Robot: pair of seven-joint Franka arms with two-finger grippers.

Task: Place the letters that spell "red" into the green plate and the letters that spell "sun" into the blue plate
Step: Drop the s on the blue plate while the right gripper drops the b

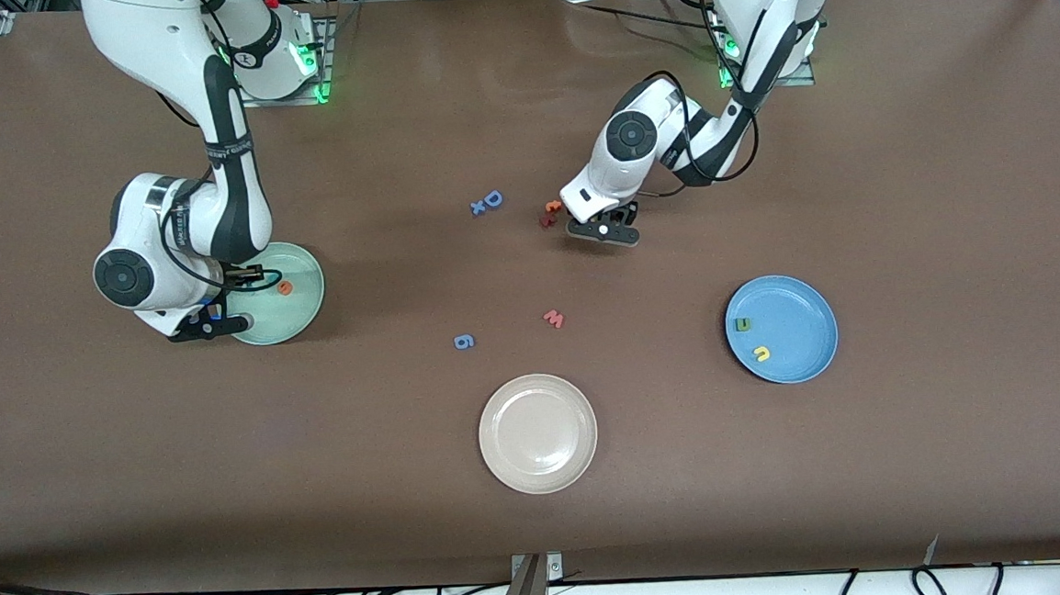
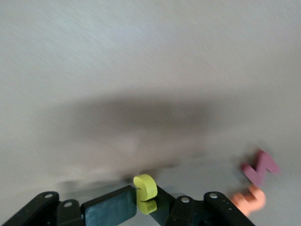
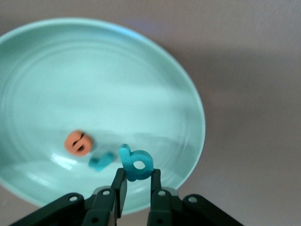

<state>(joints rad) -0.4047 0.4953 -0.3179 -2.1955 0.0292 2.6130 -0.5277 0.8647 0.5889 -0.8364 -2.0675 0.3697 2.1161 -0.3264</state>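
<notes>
Spreading across the frame, brown table (image 1: 900,174), cream plate (image 1: 537,433) bottom centre; left gripper (image 2: 146,202) pinches yellow "s" (image 2: 146,187), right gripper (image 3: 136,186) clamps teal "d" (image 3: 135,163).

Left arm reaches from its base toward mid-table, wrist bent low; left gripper (image 1: 606,230) down at the table surface, fingers (image 2: 113,205) clamped on a yellow letter (image 2: 146,187)

Right arm folded down near its own end of the table; right gripper (image 1: 210,328) pinching a teal letter (image 3: 135,163)
</notes>
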